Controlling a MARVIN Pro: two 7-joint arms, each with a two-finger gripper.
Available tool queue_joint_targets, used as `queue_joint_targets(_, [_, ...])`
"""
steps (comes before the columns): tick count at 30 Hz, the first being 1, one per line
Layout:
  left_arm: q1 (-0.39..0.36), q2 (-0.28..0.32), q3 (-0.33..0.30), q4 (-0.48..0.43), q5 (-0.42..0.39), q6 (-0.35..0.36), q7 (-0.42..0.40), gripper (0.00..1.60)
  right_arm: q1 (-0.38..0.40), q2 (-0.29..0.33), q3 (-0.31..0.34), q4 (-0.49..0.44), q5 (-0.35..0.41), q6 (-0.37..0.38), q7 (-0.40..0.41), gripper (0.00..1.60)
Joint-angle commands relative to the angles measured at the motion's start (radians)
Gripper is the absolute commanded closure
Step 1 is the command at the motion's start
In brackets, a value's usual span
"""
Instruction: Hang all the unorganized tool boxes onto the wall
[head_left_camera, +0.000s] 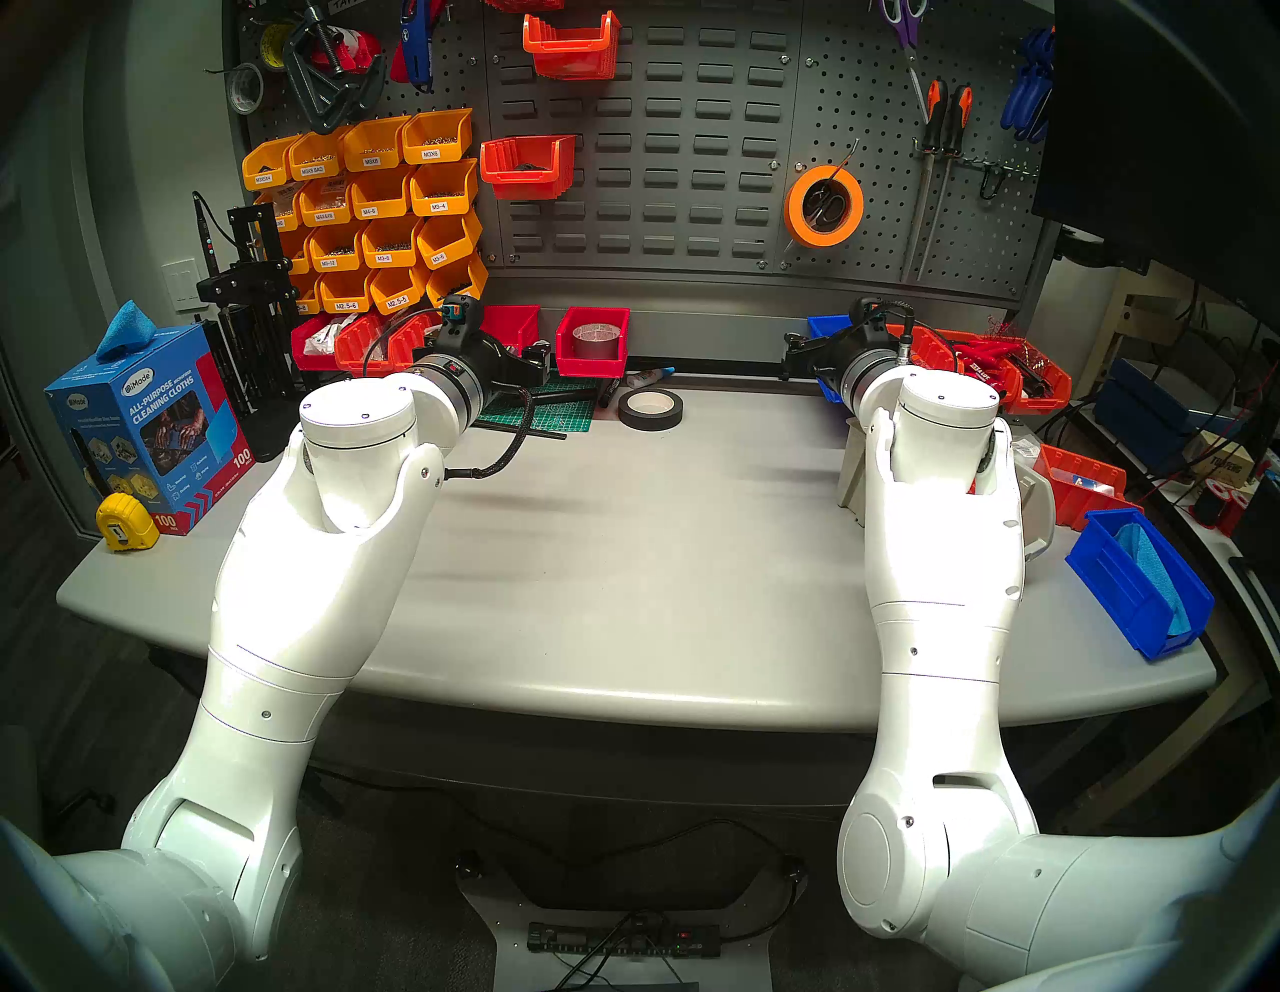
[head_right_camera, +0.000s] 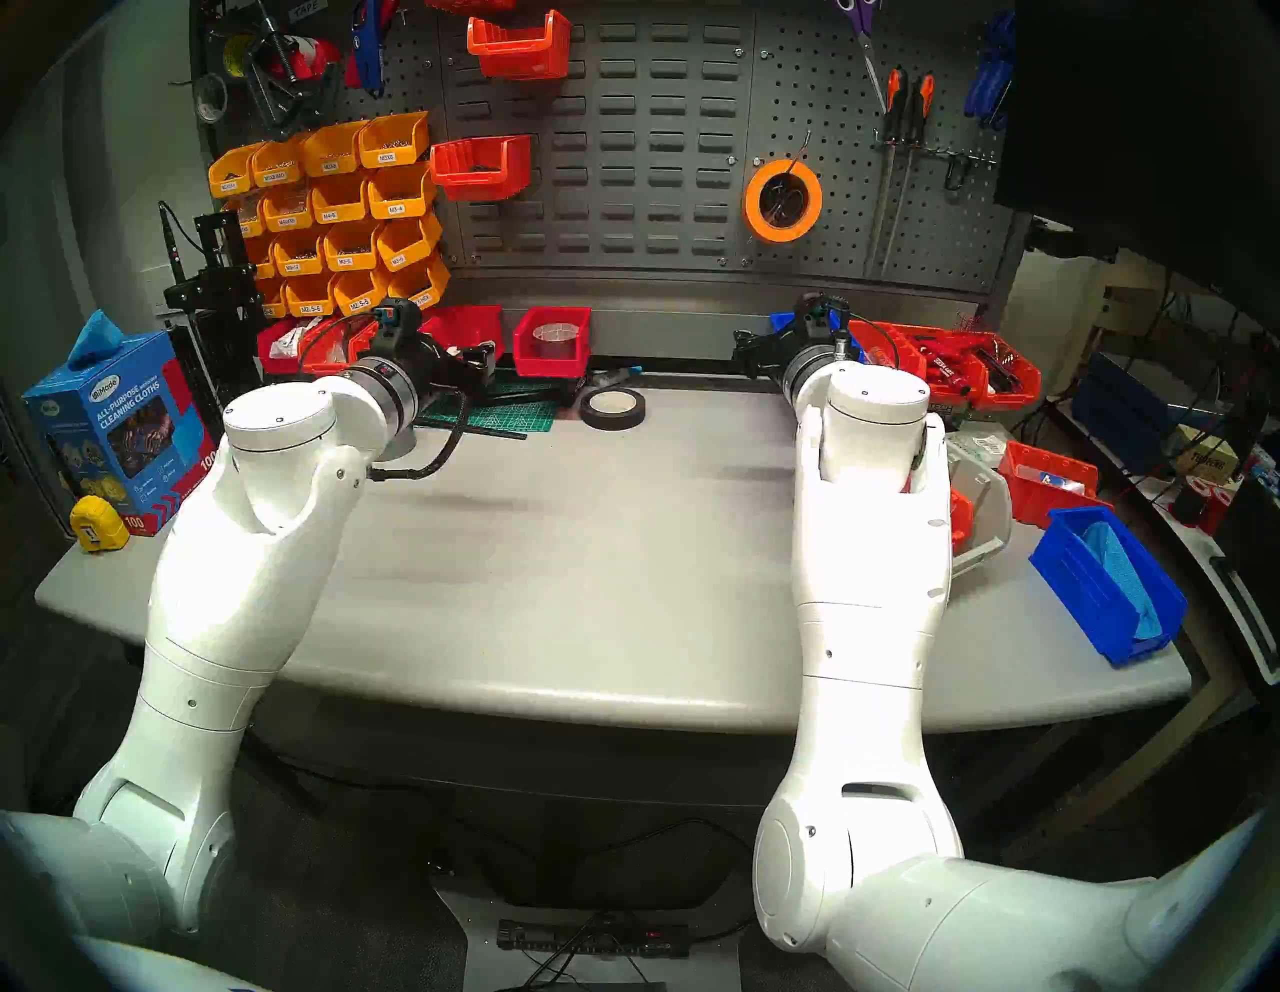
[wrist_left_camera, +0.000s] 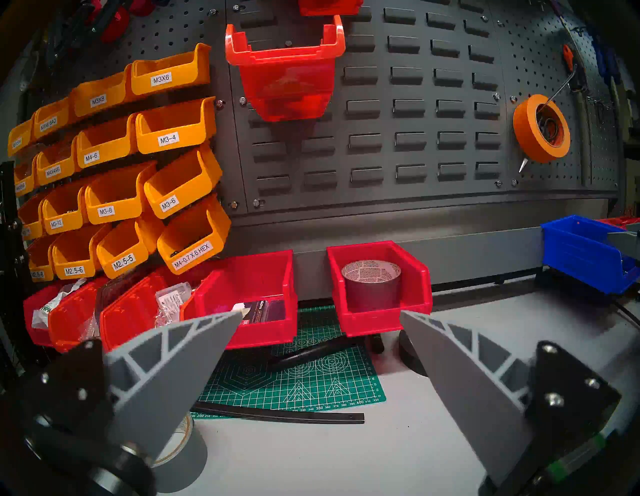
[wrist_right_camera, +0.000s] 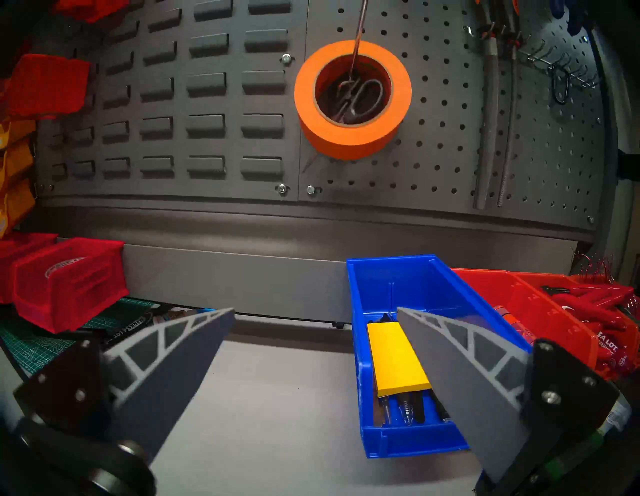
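A: Where's the blue bin (wrist_right_camera: 408, 350)?
B: On the table (head_left_camera: 623, 554) at the far right, against the wall (wrist_right_camera: 214, 114) — a yellow pad (wrist_right_camera: 393, 360) and pens inside.
A: And the red bin (wrist_left_camera: 379, 287)?
B: Far centre, at the wall's base, holding a tape roll (wrist_left_camera: 372, 284).
A: The grippers?
B: The right gripper (wrist_right_camera: 315, 317) hangs just before the blue bin, jaws spread, empty. The left gripper (wrist_left_camera: 320, 317) — spread and empty too — faces the red bin.

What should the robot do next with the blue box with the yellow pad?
Probably move the open right pincer sideways to straddle the near wall of the blue box and close. The box sits on the table beneath the wall, and the pincer holds nothing.
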Motion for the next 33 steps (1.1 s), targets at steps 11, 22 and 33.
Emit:
queue_joint_targets(11, [-0.015,0.0,-0.002,-0.011,-0.002,-0.005,0.002,0.0,-0.179,-0.005,0.043,-0.26,-0.004,0.039,0.005,0.0])
queue_joint_targets(22, [-0.013,0.001,-0.001,-0.011,-0.006,-0.004,0.004,0.0,-0.317,0.025,0.172,-0.409,0.007,0.079,0.048,0.0])
queue_joint_targets(33, [-0.013,0.003,0.0,-0.01,-0.009,-0.004,0.007,0.0,-0.444,0.034,0.269,-0.56,0.047,0.104,0.131,0.0])
